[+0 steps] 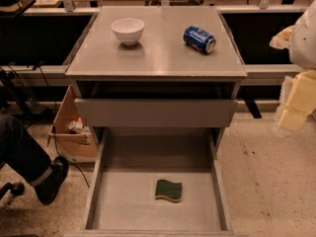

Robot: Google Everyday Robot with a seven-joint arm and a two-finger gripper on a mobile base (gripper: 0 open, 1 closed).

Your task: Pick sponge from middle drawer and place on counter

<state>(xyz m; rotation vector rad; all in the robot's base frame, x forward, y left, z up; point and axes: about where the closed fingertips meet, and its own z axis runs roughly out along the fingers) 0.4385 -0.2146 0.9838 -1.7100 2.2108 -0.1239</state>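
Our pincer [295, 105] hangs far right, fully open; the sponge [168, 190] lies lower-left in the drawer [123, 204], long axis crosswise.

In the middle drawer [123, 201], the sponge [168, 190]; on the counter [158, 58], bowl [128, 30] left, can [199, 39] right; gripper [295, 107] off to the right.

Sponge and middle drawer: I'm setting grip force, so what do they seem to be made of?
The sponge looks like soft foam, with a dark green scouring layer over yellow. The middle drawer is likely painted metal: matte grey with flat thin walls. The claw hangs to the right of the counter.
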